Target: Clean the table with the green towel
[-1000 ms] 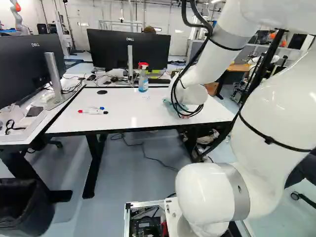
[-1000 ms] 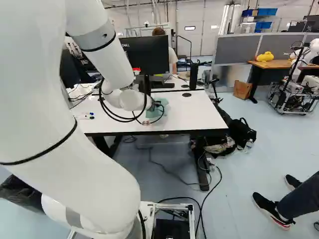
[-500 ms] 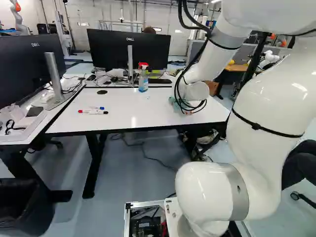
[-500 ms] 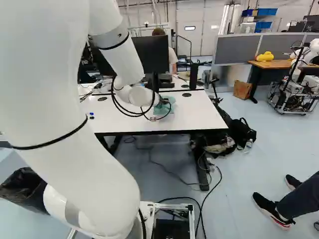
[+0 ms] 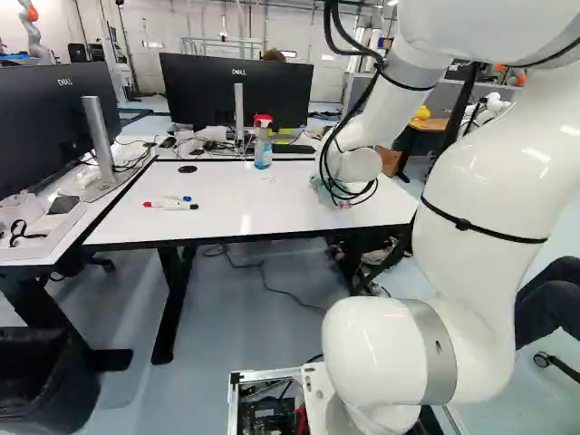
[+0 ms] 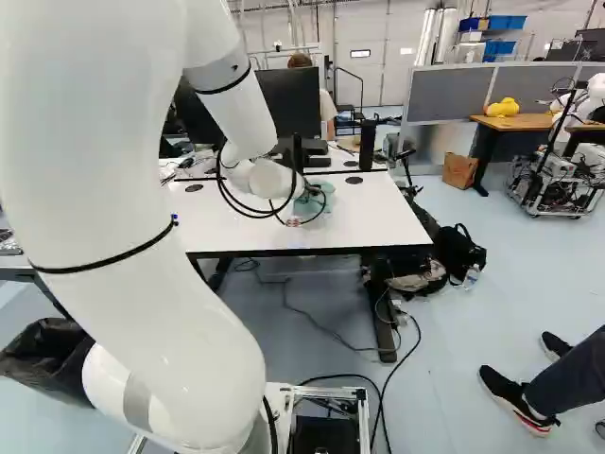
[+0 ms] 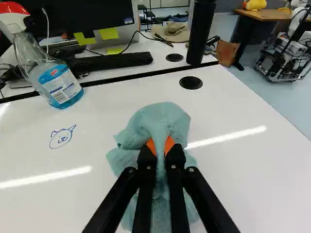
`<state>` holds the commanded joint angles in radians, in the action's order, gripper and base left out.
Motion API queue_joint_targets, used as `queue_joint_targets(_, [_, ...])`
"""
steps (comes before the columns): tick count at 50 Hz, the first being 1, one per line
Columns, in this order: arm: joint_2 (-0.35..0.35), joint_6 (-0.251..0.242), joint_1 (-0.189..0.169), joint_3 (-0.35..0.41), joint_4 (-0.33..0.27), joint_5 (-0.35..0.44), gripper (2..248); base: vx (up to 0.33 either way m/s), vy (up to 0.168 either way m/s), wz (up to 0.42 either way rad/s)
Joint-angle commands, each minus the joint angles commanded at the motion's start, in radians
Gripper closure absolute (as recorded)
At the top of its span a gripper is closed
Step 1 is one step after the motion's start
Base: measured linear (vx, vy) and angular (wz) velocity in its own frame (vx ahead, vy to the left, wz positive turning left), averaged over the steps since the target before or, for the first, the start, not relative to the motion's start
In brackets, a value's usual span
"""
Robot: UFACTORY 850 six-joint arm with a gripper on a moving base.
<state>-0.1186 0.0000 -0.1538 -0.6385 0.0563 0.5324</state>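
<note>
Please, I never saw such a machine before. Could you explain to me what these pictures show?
The machine is a white robot arm on a moving base. Two pictures look past it from behind, one from its left, one from its right; the third looks from its wrist along the black pincer. Its two fingers pinch a green towel, which rests on the white table. Also on it are some pens, a spray bottle and a small blue drawing.
</note>
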Motion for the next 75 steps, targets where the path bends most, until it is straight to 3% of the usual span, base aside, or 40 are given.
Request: queue_joint_targets(75, [0.0, 0.0, 0.0, 0.0, 0.062, -0.198, 215, 0.0, 0.0, 0.0])
